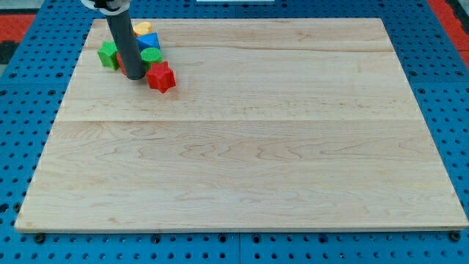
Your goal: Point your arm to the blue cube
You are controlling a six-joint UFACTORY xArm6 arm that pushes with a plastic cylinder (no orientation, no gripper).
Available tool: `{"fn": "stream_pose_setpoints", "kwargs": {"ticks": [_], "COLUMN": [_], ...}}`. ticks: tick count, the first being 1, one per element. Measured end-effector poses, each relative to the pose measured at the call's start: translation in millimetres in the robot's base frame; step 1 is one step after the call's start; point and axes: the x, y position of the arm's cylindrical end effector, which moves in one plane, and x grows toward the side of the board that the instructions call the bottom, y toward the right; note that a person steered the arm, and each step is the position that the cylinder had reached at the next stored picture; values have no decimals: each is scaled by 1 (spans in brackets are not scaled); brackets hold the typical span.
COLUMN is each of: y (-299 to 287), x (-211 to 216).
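Note:
The blue cube (149, 42) sits near the view's top left of the wooden board (242, 132), partly hidden behind my rod. My tip (134, 76) rests on the board just below and left of the blue cube, in the middle of a cluster of blocks. A yellow block (142, 28) lies just above the blue cube. A green block (151, 56) lies just below it, to the right of the rod. A green star-like block (109, 54) is to the rod's left. A red star-shaped block (160, 77) is right of my tip.
A sliver of another red block (118, 63) shows at the rod's left edge. The board lies on a blue perforated table (29, 110), with red areas at the view's top corners.

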Motion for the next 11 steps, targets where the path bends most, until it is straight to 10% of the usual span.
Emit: {"fn": "stream_pose_setpoints", "kwargs": {"ticks": [5,8,9,11], "y": [-133,-101,-35,80], "x": [73,-147,-151,-3]}}
